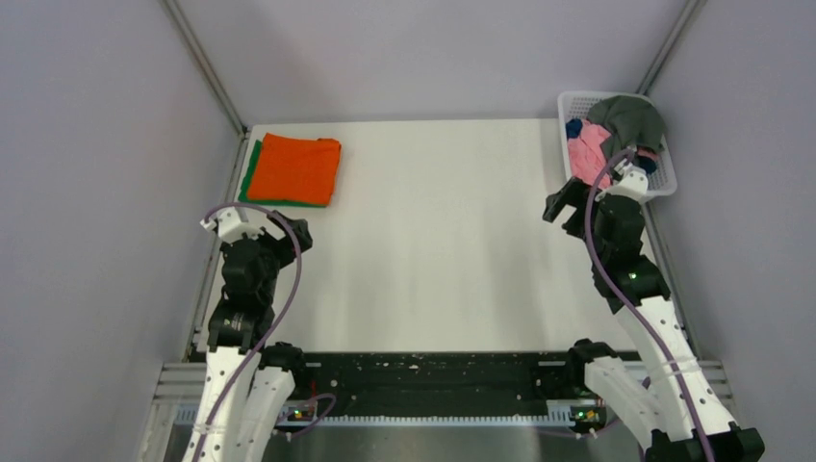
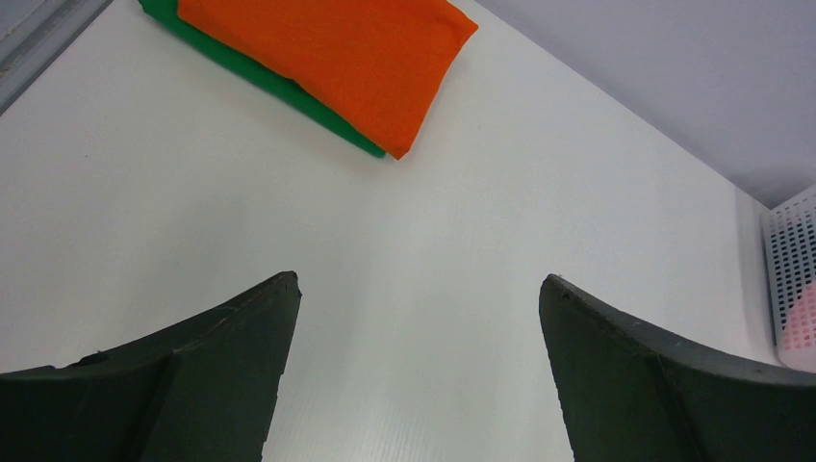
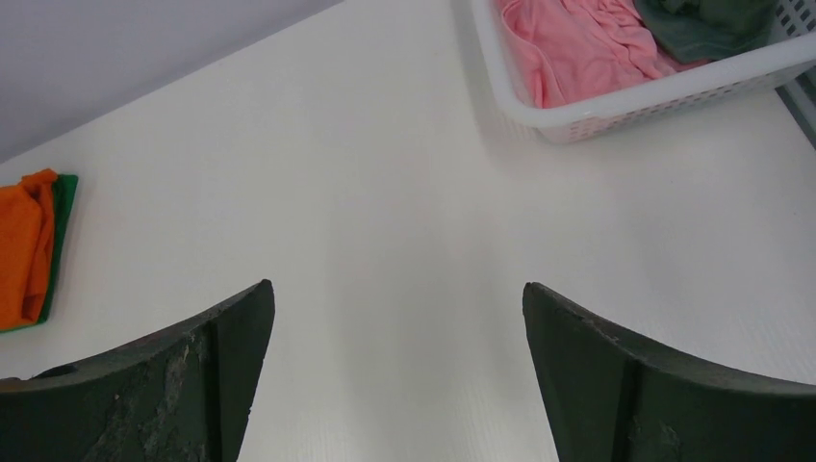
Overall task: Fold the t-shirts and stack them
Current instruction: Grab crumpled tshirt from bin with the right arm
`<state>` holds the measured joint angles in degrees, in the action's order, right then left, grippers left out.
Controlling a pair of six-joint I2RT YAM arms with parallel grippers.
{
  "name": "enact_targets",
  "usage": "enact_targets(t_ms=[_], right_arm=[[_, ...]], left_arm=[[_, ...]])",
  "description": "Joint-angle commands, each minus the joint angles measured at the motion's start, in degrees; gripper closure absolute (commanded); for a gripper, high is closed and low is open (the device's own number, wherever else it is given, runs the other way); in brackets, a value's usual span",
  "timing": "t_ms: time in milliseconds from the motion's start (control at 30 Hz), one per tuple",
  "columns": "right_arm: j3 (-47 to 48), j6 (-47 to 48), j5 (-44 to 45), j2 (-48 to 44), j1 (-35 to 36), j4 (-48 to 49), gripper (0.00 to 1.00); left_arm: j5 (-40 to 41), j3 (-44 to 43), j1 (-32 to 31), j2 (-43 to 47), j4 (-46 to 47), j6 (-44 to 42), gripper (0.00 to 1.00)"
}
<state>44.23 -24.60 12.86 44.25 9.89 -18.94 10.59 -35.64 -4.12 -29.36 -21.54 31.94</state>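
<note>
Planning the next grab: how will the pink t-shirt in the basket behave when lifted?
Probably floppy: the pink t-shirt lies crumpled in soft folds, so it should drape. It may drag the olive-grey t-shirt lying against it. The basket looks light and might shift.

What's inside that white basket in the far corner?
A dark olive-grey t-shirt lies on top, a crumpled pink t-shirt beside it, and a bit of navy blue cloth peeks out. Anything beneath them is covered, and the right arm hides the basket's near end.

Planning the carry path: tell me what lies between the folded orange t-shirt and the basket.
Nothing. Only bare white table runs from the orange t-shirt to the basket, seen best in the top external view.
</note>
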Motion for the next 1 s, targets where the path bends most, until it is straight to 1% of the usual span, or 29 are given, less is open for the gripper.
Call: enact_targets(t_ms=[0, 100, 167, 233, 300, 400, 533, 567, 600, 667, 767, 867, 967], right_arm=[[0.98, 1.71, 0.72, -1.13, 0.09, 3.13, 0.01], [1.42, 2.41, 1.16, -0.17, 0.13, 7.98, 0.01], [3.62, 2.61, 3.65, 2.39, 0.11, 10.13, 0.01], [8.27, 2.59, 9.09, 7.13, 0.13, 7.79, 0.01], [13.64, 4.27, 13.51, 13.98, 0.01, 5.38, 0.01], [21.6, 7.16, 16.16, 23.43, -1.55, 4.25, 0.01], [32.75, 5.96, 9.88, 36.75, -10.38, 1.96, 0.02], [35.46, 5.65, 7.25, 41.17, -12.75, 2.76, 0.04], [36.87, 5.45, 5.59, 43.35, -14.4, 3.28, 0.06], [43.08, 4.96, 2.49, 50.06, -17.26, 3.15, 0.09], [51.55, 4.55, 3.86, 59.82, -20.04, 2.72, 0.1], [60.92, 3.33, 5.25, 69.5, -22.67, 0.23, 0.12], [69.91, 3.23, 2.62, 79.67, -24.2, -0.2, 0.16]], left_arm=[[0.26, -1.06, -0.01, 1.0, 0.69, 0.83, 0.01], [0.14, -0.74, -0.01, 1.04, 0.86, 1.33, 0.01], [1.39, -0.85, 0.01, 0.78, 0.42, 1.93, 0.01], [1.9, -1.12, -0.01, 0.44, -0.14, 2.06, 0.01], [2.02, -1.27, -0.01, 0.11, -0.14, 1.91, 0.01], [2.14, -1.44, -0.01, -0.13, -0.17, 1.96, 0.01], [1.53, -0.6, -0.01, -0.11, 0.66, 2.17, 0.01], [1.74, -0.64, -0.01, -0.3, 0.59, 2.01, 0.01], [2.12, -0.88, -0.01, -0.54, 0.39, 1.99, 0.01], [2.96, -1.43, -0.02, -1.11, -0.23, 2.06, 0.01], [3.65, -1.68, -0.01, -1.8, -0.5, 1.72, 0.01], [3.61, -1.74, 0.04, -2.47, -0.61, 1.34, 0.01], [3.31, -1.9, 0.04, -2.98, -0.54, 1.12, 0.01]])
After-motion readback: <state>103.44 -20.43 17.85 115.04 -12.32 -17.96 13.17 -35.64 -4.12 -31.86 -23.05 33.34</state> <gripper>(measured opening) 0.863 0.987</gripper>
